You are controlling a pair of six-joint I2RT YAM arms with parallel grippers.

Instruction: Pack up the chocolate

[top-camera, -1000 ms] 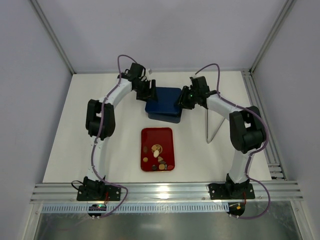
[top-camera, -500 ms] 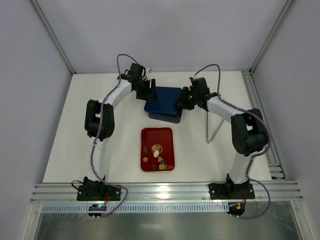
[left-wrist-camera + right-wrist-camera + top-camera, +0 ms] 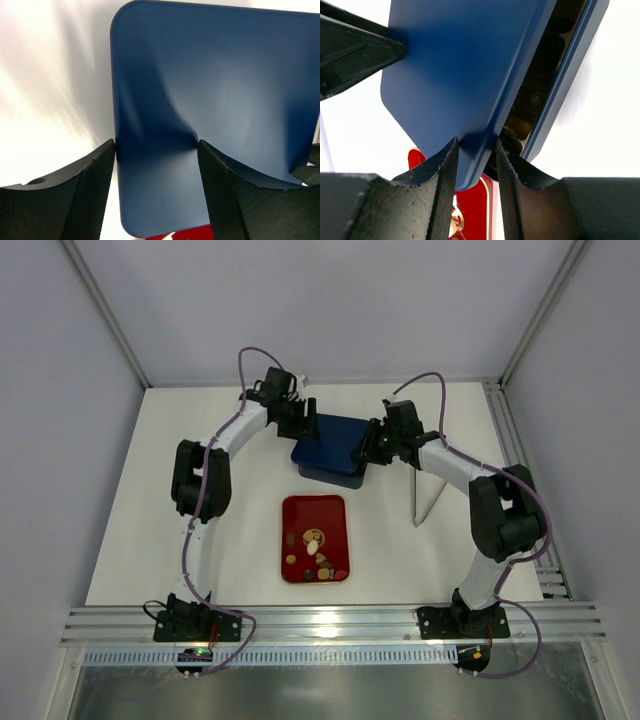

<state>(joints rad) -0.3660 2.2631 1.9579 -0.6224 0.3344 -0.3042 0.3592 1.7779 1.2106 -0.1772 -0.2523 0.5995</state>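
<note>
The chocolate pieces (image 3: pixel 318 550), brown, tan and cream, lie on the near half of the flat red tray (image 3: pixel 313 510). Behind it stands the dark blue box (image 3: pixel 328 448). My right gripper (image 3: pixel 372 447) is shut on the right edge of its lid (image 3: pixel 465 60), raised off the box base (image 3: pixel 565 75), showing dark compartments (image 3: pixel 540 65). In the right wrist view the gripper (image 3: pixel 476 145) has one finger on each side of the lid's edge, with the tray (image 3: pixel 487 200) and one piece (image 3: pixel 454 220) below. My left gripper (image 3: pixel 300 425) is open; in its wrist view (image 3: pixel 157 165) it straddles the lid's left corner (image 3: pixel 200 90).
A thin metal rod (image 3: pixel 428 490) leans on the white table right of the box, close to my right arm. Aluminium rails (image 3: pixel 330 625) run along the near edge. Grey walls enclose the table on three sides.
Both grippers have shifted slightly at the box, the right one a little to the right and nearer. The lid's right edge stays in the right gripper. The tray and chocolates have not moved.
</note>
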